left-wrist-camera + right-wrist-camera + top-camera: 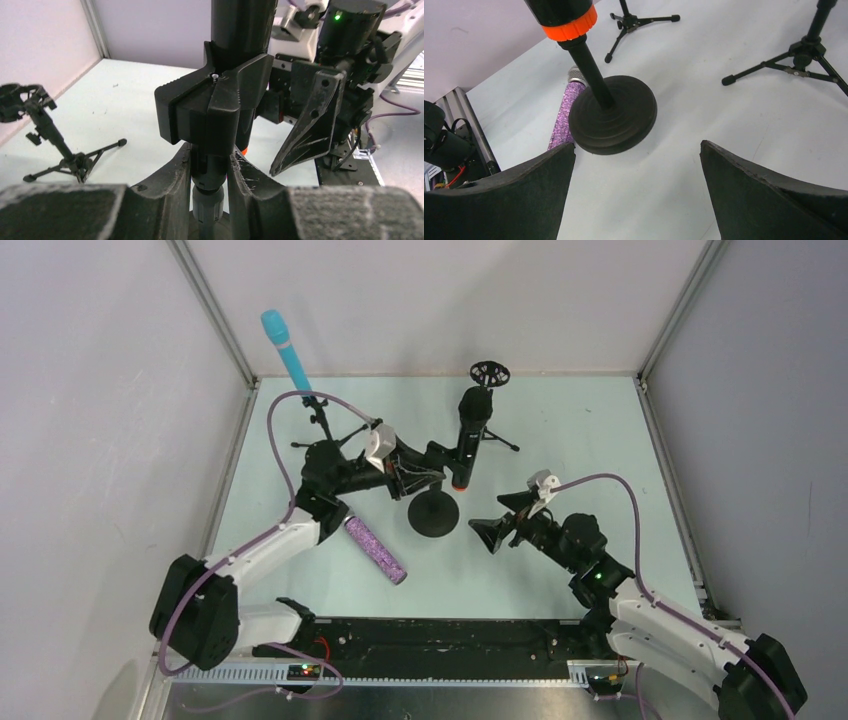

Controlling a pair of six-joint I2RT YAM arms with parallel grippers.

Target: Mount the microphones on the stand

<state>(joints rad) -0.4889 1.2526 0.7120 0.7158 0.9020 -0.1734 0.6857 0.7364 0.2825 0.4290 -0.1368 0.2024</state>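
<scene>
The black microphone (469, 438) with an orange end (570, 27) sits in the clip (215, 112) of the round-base stand (433, 513). My left gripper (443, 456) is shut on that stand's stem (210, 172), just under the clip. The purple glitter microphone (375, 550) lies flat on the table left of the stand's base (613, 117), its silver head (576, 75) to the left. At the back left, the turquoise microphone (284, 348) stands tilted on a tripod stand (320, 420). My right gripper (497, 523) hangs open and holds nothing, right of the base.
A second tripod stand (490, 375) with a round holder on top and no microphone in it stands at the back centre, its legs (500, 443) behind the black microphone. Walls close off the table on the left, back and right. A black rail (440, 635) runs along the near edge.
</scene>
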